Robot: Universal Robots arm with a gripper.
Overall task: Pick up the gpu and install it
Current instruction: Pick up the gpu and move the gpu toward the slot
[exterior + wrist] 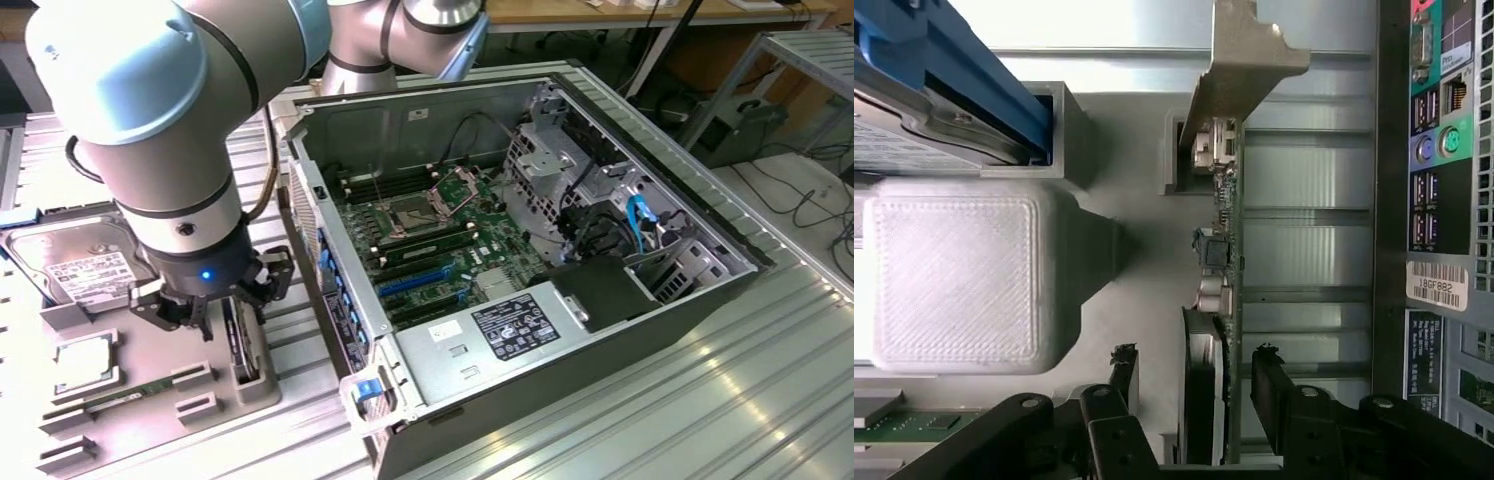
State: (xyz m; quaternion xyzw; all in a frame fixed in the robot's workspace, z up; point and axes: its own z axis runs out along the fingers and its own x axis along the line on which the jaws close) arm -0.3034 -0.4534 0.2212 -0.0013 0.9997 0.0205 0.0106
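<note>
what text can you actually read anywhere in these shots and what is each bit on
"18GF882": on the white barcode sticker on the back of the computer case; the characters are my best reading.
Too small to read: the power supply label.
Too small to read: the hard drive label.
Too small to read: the dark sticker just past the barcode one.

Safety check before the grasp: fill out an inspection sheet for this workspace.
Surface: ribbed metal table, grey parts holder on it.
Job's things: gpu standing on edge in the holder; open computer case beside it.
Clutter: hard drive, processor chip, memory stick in the holder.
Jaws: open, straddling the gpu, gaps both sides.
Cables: blue cable inside the case.
Surroundings: loose cables on the floor, exterior view's right.
</note>
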